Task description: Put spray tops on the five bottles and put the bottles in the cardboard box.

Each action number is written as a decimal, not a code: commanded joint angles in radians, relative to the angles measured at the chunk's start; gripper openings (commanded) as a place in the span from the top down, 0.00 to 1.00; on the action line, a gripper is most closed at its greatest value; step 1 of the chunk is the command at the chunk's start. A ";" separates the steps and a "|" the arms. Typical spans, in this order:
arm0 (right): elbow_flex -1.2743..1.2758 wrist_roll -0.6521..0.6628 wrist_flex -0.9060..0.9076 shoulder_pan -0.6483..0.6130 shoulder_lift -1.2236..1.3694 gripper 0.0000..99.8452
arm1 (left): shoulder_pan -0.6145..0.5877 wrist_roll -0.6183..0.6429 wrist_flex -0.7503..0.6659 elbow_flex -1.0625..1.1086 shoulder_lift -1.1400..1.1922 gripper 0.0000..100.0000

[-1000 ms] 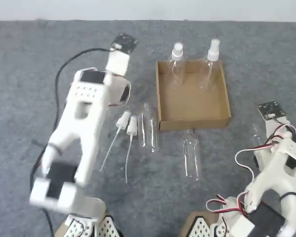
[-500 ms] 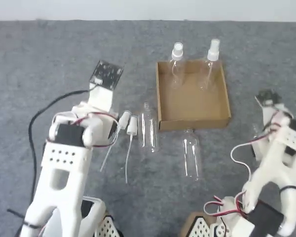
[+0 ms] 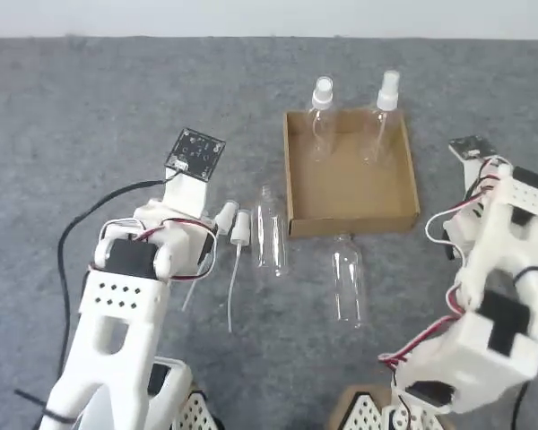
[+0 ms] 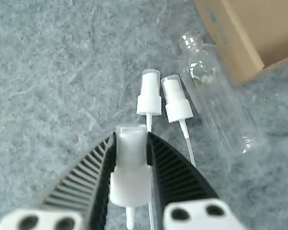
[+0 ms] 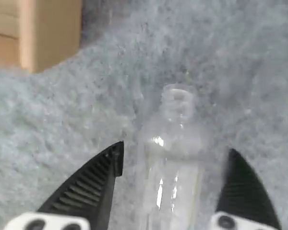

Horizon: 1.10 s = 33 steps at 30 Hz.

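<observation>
Grey felt (image 3: pixel 72 107) covers the table. We find the left pincer (image 4: pixel 131 139) pressed onto a white spray top (image 4: pixel 130 165), whose thin tube runs back between the jaws. Just beyond the tips lie two loose tops (image 4: pixel 149 98) side by side. Past them an uncapped bottle (image 4: pixel 216 108) lies on its side, with a corner of the cardboard box (image 4: pixel 230 43) further off.

The right pincer (image 5: pixel 175 151) is spread wide, one jaw on either side of an open bottle (image 5: pixel 177 103) that lies on the felt between them. We see no contact yet.

From the high view we record two capped bottles (image 3: pixel 321 116) standing at the far end of the box. A second uncapped bottle (image 3: pixel 347 282) lies just outside its near wall.

Change over the last second: the left arm has swung back from a raised, outstretched pose and come down close to the loose tops. The right arm has stayed low and pushed forward over its bottle. Nothing lying on the felt has shifted.

Our reading is that both arms are closing in on one assembly, with the top held in one and the bottle about to be taken by the other. Two of the five bottles are finished and three remain. The right pincer should close squarely on the smooth, clear body before any fitting is tried, or the bottle may roll.
</observation>
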 commanded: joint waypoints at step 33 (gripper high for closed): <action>0.199 -0.417 0.022 -0.751 -0.969 0.95 | -0.005 0.101 0.133 -0.395 -0.302 0.99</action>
